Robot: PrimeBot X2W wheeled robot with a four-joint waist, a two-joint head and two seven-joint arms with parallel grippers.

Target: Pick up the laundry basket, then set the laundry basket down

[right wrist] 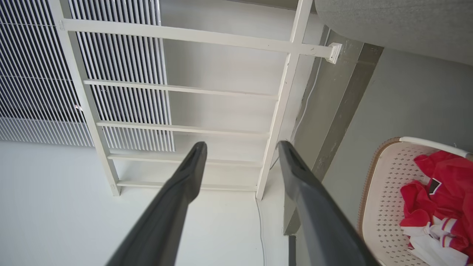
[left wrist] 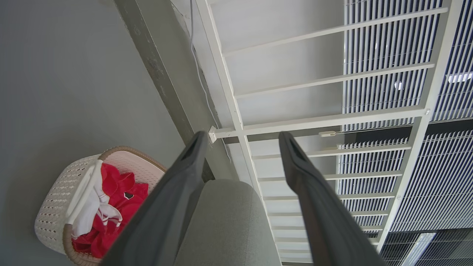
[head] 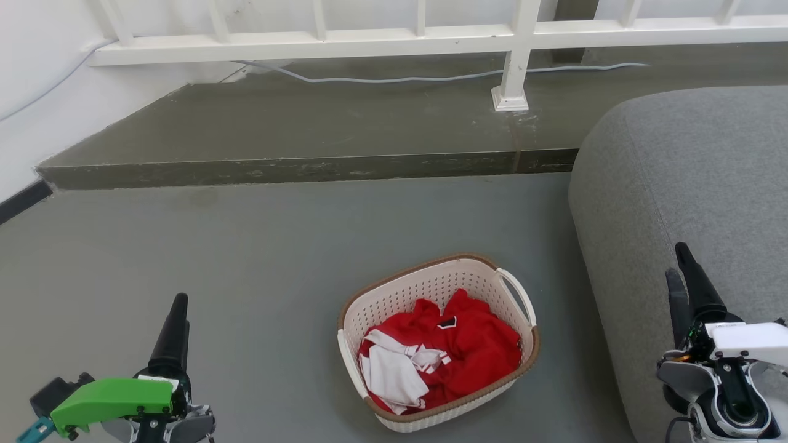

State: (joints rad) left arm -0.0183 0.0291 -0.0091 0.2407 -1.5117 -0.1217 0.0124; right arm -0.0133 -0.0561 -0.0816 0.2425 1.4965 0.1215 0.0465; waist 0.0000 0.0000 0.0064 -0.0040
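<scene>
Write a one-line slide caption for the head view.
Laundry basket of red and white clothes on the floor beside the sofa, left end effector and right end effector both clear of it.

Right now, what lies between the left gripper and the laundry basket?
Bare grey floor. In the head view, the stretch from the left gripper to the laundry basket holds nothing else.

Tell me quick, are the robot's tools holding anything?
Left tool: open, holding nothing.
Right tool: open, holding nothing.
</scene>
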